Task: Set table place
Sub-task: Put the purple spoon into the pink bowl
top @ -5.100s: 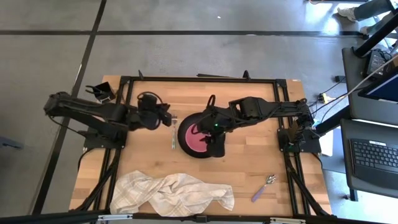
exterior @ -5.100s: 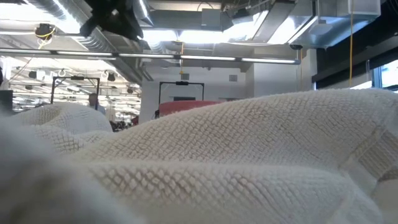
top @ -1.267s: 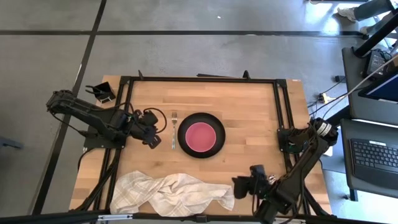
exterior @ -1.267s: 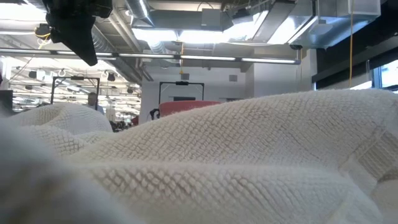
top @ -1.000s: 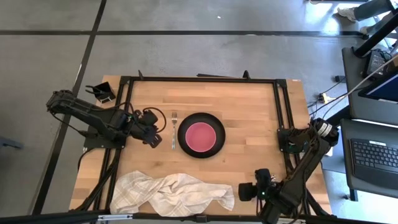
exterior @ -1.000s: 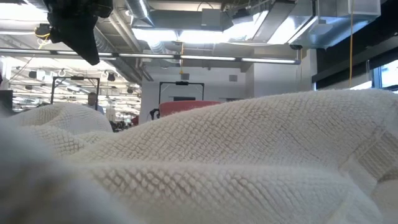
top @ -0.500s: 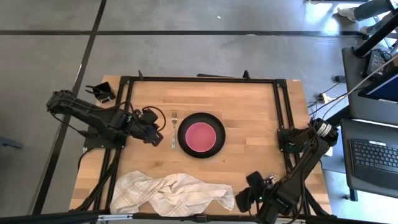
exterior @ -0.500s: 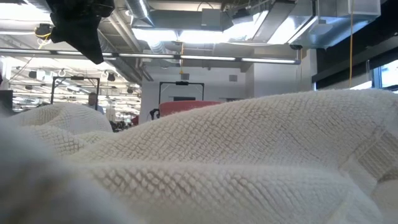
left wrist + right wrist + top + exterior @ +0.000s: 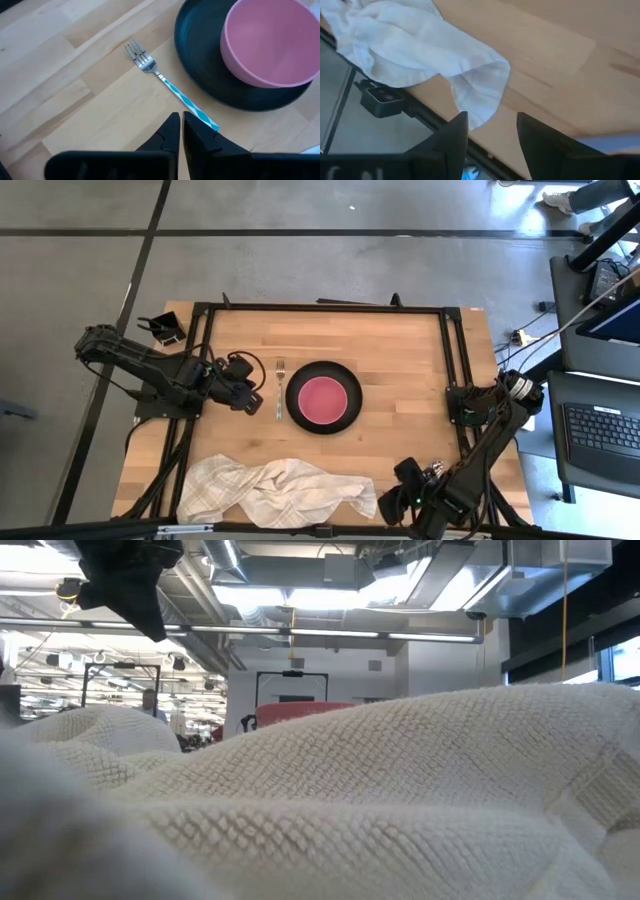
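While my right gripper (image 9: 490,145), fingers spread, hangs just beside the cloth (image 9: 420,55), I risk snagging it instead of the partly hidden spoon.

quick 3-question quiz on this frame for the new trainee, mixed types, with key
1. True or false: the pink bowl sits inside the black plate.
2. Multiple choice: the fork lies
A. on the plate
B. on the table, beside the plate, on the left gripper's side
C. under the cloth
3. Fill in: the right gripper is at the table's near edge, its fingers ____, next to the cloth's end.

Key
1. True. The bowl rests in the middle of the plate.
2. B. The fork lies between the plate and the left gripper, whose fingers are shut with nothing in them.
3. Open. Nothing shows between them.
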